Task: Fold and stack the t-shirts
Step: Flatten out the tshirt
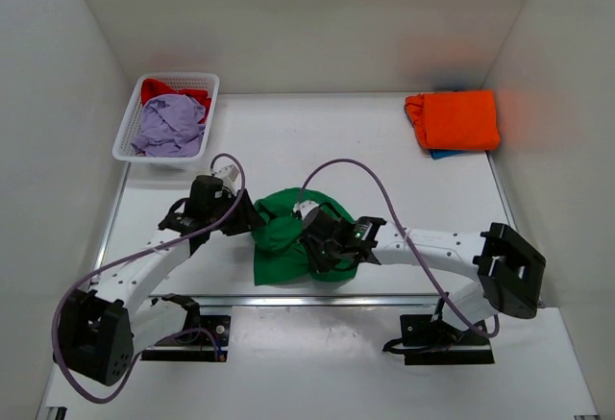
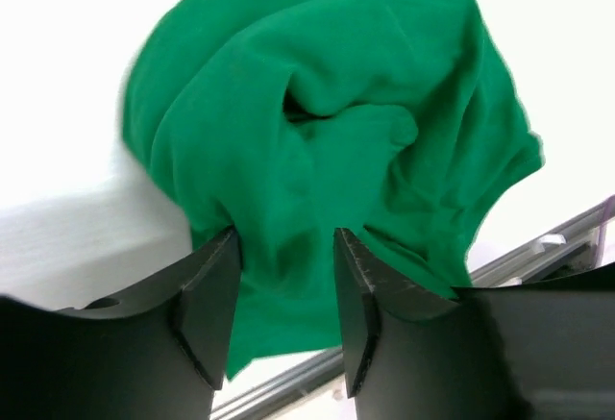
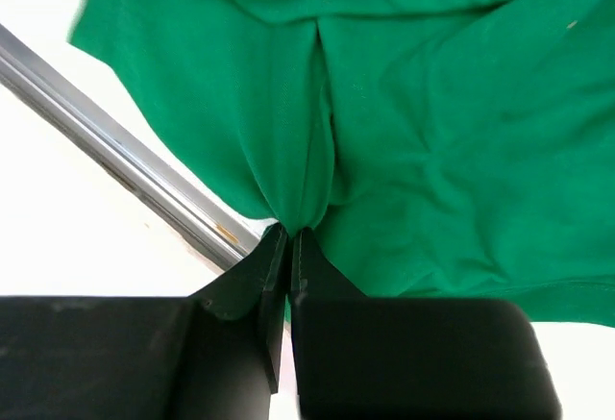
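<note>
The bright green t-shirt [image 1: 281, 239] lies crumpled in a heap at the near middle of the table, between both grippers. My left gripper [image 1: 247, 218] is at its left edge, open; in the left wrist view [image 2: 286, 281] the jaws stand apart with green cloth [image 2: 327, 141] just beyond them. My right gripper [image 1: 314, 243] is on the heap's right side; in the right wrist view [image 3: 288, 234] it is shut on a pinched fold of the green t-shirt [image 3: 442, 132]. A folded orange t-shirt [image 1: 454, 119] lies on a blue one [image 1: 442, 154] at the far right.
A white mesh basket [image 1: 159, 158] at the far left holds a lavender t-shirt [image 1: 171, 124] and a red one [image 1: 161, 87]. A metal rail [image 1: 384, 298] runs along the table's near edge, just under the green heap. White walls enclose the table.
</note>
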Motion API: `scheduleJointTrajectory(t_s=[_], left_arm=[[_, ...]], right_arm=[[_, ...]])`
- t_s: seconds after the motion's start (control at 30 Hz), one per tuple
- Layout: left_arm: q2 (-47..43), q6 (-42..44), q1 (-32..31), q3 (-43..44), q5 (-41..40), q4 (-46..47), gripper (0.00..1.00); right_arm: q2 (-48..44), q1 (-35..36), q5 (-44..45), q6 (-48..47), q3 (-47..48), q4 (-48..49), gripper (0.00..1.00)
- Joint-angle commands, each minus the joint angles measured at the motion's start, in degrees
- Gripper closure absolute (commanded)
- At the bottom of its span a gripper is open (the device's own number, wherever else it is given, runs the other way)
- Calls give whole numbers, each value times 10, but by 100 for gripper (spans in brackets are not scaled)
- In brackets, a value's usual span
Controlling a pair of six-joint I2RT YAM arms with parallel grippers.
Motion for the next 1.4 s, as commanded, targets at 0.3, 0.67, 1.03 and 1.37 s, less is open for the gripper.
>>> scheduleJointTrajectory(t_s=[0.3, 0.67, 1.03, 1.37], left_arm=[[-13, 92, 138, 277, -38, -158, 100], [-166, 20, 115, 326, -56, -152, 100], [-176, -7, 88, 286, 7, -143, 100], [234, -19, 134, 373, 45, -16, 76]], right_arm=[[-285, -156, 138, -60, 118, -95, 100], [-541, -646, -120, -93, 151, -66, 99], [-504, -696, -197, -92, 191, -39, 100], [-68, -622, -140, -163, 326, 11, 86]])
